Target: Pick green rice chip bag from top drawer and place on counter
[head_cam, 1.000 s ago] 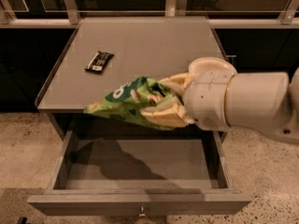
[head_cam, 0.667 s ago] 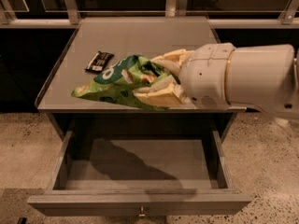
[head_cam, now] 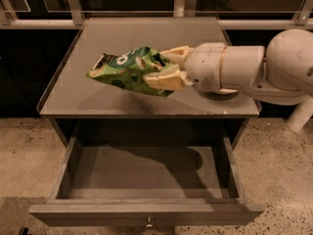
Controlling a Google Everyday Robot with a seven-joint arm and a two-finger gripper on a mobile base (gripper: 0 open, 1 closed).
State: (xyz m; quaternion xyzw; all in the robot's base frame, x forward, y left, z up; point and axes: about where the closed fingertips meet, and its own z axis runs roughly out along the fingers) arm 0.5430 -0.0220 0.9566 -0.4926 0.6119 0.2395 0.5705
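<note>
The green rice chip bag [head_cam: 124,69] is a wrinkly bright green foil bag with white lettering. My gripper [head_cam: 168,66] comes in from the right and is shut on the bag's right end. It holds the bag just above the middle of the counter [head_cam: 146,33], a flat grey top with a thin metal rim. The bag casts a shadow on the counter below it. The top drawer [head_cam: 146,173] stands pulled out below the counter's front edge, with a bare grey floor and a small metal knob [head_cam: 148,223] on its front.
A black wrapper bar [head_cam: 100,61] peeks out behind the bag's left end on the counter. My white arm [head_cam: 254,67] stretches over the counter's right side. A railing with metal posts [head_cam: 73,4] runs behind the counter. Speckled floor lies on both sides of the drawer.
My gripper has carried the bag back, from over the drawer's rear edge to above the counter's middle. The bag now covers most of the black wrapper bar.
</note>
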